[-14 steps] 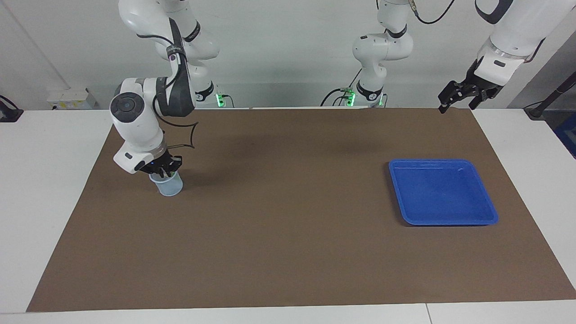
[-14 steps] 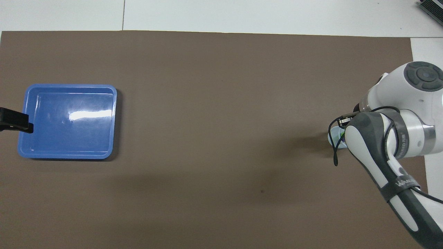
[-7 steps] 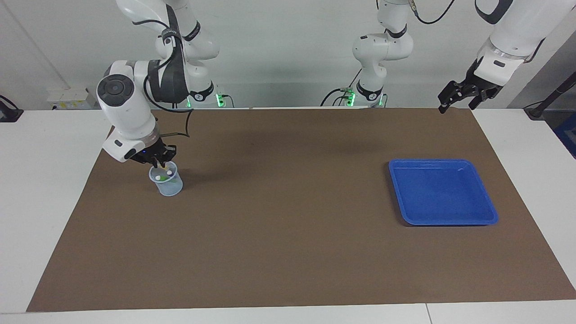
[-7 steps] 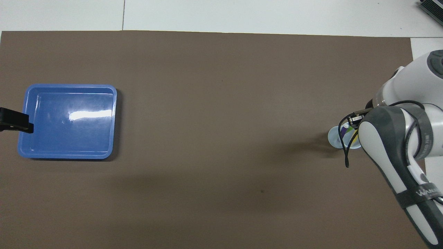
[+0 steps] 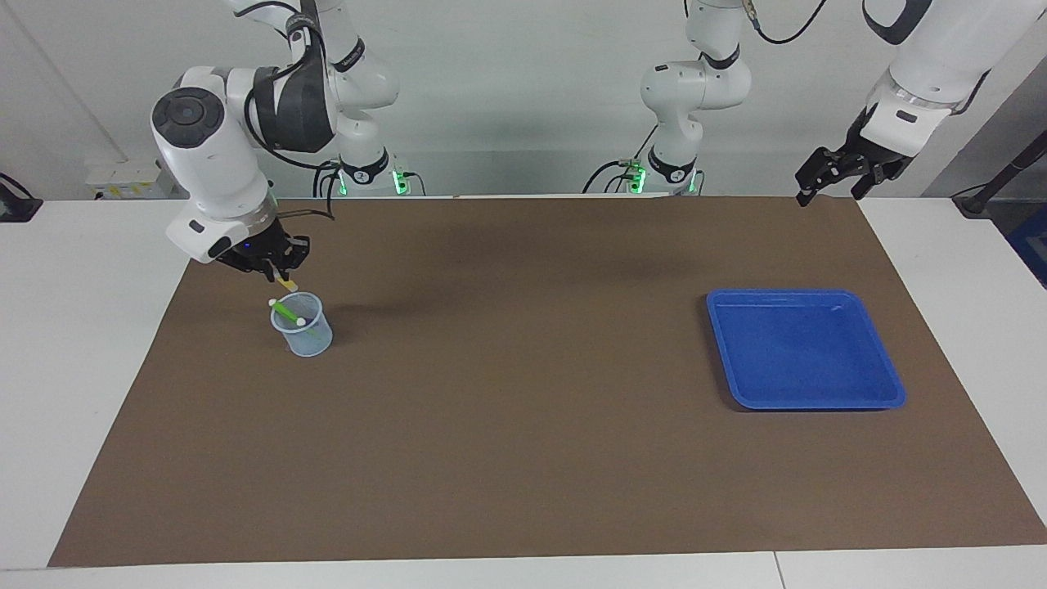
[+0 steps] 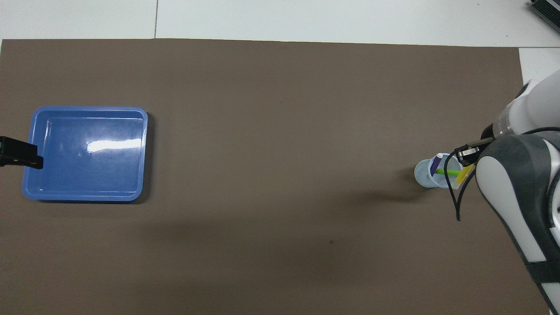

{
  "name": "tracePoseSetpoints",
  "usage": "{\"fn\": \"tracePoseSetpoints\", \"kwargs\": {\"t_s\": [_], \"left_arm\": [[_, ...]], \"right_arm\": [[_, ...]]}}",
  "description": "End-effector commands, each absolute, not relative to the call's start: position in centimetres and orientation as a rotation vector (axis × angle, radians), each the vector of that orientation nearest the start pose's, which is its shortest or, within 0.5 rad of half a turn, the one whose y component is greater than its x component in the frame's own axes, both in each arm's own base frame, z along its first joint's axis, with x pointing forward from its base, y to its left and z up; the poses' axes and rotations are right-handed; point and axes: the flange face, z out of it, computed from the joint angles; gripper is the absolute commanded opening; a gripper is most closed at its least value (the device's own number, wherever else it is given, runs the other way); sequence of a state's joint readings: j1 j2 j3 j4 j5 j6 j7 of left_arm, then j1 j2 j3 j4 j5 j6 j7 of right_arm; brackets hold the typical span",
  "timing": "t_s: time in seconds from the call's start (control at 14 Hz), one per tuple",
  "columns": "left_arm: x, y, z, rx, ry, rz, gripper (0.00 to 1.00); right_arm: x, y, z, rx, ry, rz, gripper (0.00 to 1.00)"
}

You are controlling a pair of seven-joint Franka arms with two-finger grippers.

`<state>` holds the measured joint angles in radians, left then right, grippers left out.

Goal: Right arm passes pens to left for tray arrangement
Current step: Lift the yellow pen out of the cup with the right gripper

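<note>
My right gripper (image 5: 276, 268) hangs just above the translucent cup (image 5: 304, 337), shut on the top of the yellow pen (image 5: 287, 284), whose lower end is about level with the cup's rim. The green pen (image 5: 285, 312) leans inside the cup. In the overhead view the purple pen (image 6: 434, 164), the green pen (image 6: 446, 172) and the yellow pen (image 6: 464, 173) all show at the cup (image 6: 423, 175), with the right gripper (image 6: 464, 154) partly hidden under its arm. The blue tray (image 5: 818, 403) lies bare toward the left arm's end. My left gripper (image 5: 828, 182) waits open, high over the tray.
A brown mat (image 5: 523, 458) covers most of the white table (image 5: 82, 343). In the overhead view the left gripper (image 6: 19, 153) shows as a black piece over the tray's (image 6: 89, 109) outer edge. The right arm's cable loop hangs beside the cup.
The right gripper has risen out of the cup, drawing the yellow pen up with it, and its arm has swung toward the robots. The left arm has not moved.
</note>
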<state>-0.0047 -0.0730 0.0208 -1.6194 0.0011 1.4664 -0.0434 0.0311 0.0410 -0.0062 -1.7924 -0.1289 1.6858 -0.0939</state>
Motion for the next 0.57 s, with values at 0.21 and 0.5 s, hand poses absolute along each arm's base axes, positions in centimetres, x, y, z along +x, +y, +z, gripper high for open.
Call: {"fn": "tracePoseSetpoints", "kwargs": {"t_s": [0.21, 0.5], "left_arm": [[50.8, 1.0, 63.4, -3.143, -0.112, 0.14, 1.0], [50.3, 0.6, 63.4, -3.14, -0.095, 0.186, 1.0]], "right_arm": [[55.5, -0.3, 55.6, -3.201, -0.235, 0.257, 0.0], [55.2, 0.0, 56.6, -3.087, -0.188, 0.232, 0.0]]}}
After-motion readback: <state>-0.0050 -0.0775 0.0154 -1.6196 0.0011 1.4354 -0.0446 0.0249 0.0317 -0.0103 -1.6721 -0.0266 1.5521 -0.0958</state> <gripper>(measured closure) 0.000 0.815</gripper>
